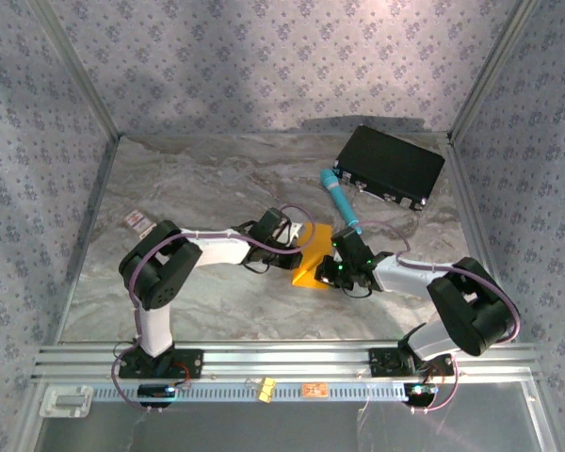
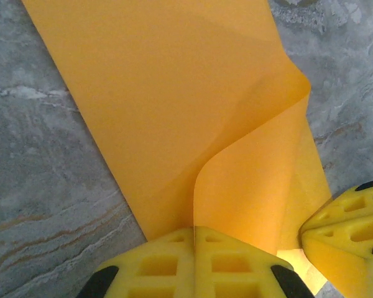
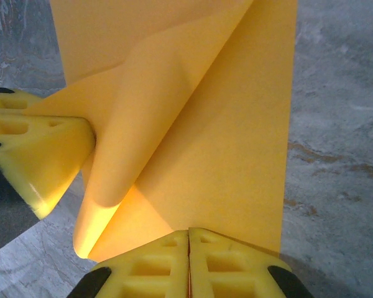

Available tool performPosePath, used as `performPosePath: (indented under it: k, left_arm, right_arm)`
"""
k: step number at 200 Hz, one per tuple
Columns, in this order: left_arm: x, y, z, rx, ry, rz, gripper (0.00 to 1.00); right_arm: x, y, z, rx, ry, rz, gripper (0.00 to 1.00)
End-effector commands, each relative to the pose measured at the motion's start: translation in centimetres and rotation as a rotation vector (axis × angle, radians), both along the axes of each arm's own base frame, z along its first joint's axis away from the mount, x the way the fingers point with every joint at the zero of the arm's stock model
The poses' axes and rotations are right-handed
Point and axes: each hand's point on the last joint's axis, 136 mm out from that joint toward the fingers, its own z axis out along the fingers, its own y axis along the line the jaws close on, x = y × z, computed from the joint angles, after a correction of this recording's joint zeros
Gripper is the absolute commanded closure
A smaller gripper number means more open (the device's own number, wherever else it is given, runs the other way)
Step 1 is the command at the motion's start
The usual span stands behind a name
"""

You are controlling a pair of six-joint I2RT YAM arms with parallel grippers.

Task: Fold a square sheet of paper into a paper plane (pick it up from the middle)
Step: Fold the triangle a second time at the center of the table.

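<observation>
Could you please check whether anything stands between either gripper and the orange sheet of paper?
Nothing visible does. The left gripper and the right gripper are each shut directly on the square sheet of paper.

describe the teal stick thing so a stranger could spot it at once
Start at the black box in the far right corner of the marble table. Off its left end lies a slim teal cylinder, angled toward the orange-yellow paper. Nothing else nearby is teal or rod-shaped.
</observation>
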Motion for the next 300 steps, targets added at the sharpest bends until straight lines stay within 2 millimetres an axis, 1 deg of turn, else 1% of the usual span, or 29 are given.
performPosePath:
  k: [1, 22, 36, 55, 70, 94, 114, 135, 148, 172, 213, 254, 278, 300]
  left_arm:
    - [0.1, -0.1, -0.6, 0.011, 0.006, -0.012, 0.98]
    - [0.1, 0.1, -0.8, 0.018, 0.009, -0.01, 0.98]
    - [-0.1, 0.1, -0.8, 0.02, 0.012, -0.012, 0.99]
    - [-0.2, 0.2, -0.9, 0.019, 0.019, -0.012, 0.98]
    - [-0.3, 0.3, -0.9, 0.018, 0.023, -0.008, 0.99]
    - [-0.4, 0.3, -1.1, 0.019, 0.028, -0.008, 0.99]
    - [-0.3, 0.4, -1.2, 0.023, 0.026, -0.008, 0.99]
    - [-0.3, 0.3, -1.2, 0.024, 0.025, -0.01, 0.99]
    - [-0.3, 0.4, -1.4, 0.028, 0.025, -0.011, 0.99]
    - [-0.5, 0.5, -1.5, 0.032, 0.027, -0.014, 0.99]
    - [-0.5, 0.7, -1.9, 0.035, 0.025, -0.013, 0.99]
    - [-0.7, 0.7, -2.3, 0.036, 0.032, -0.015, 0.99]
    - [-0.7, 0.8, -2.4, 0.044, 0.029, -0.019, 0.99]
    - [-0.7, 0.8, -2.3, 0.045, 0.027, -0.022, 0.99]
  right_arm:
    - [-1.5, -1.5, -1.4, -0.063, 0.06, 0.002, 0.91]
    - [-1.3, -1.3, -1.0, -0.05, 0.045, 0.001, 0.9]
    - [-0.9, -1.2, -0.3, -0.031, 0.023, -0.007, 0.88]
    - [0.0, -1.4, 1.2, 0.004, -0.027, -0.046, 0.86]
    - [0.8, -1.6, 2.5, 0.052, -0.07, -0.092, 0.87]
    - [2.1, -0.3, 4.7, 0.178, -0.132, -0.125, 0.93]
    - [3.0, 1.0, 5.4, 0.219, -0.149, -0.133, 0.97]
    - [3.8, 2.2, 5.4, 0.257, -0.147, -0.152, 1.0]
    - [4.3, 2.7, 5.2, 0.265, -0.144, -0.156, 1.0]
    - [4.6, 3.6, 5.0, 0.261, -0.132, -0.135, 1.0]
    - [4.6, 3.6, 4.7, 0.247, -0.119, -0.131, 1.0]
    - [4.8, 3.3, 3.4, 0.233, -0.085, -0.145, 1.0]
    - [5.1, 3.5, 3.2, 0.238, -0.081, -0.145, 1.0]
    - [4.9, 2.9, 2.5, 0.211, -0.062, -0.155, 1.0]
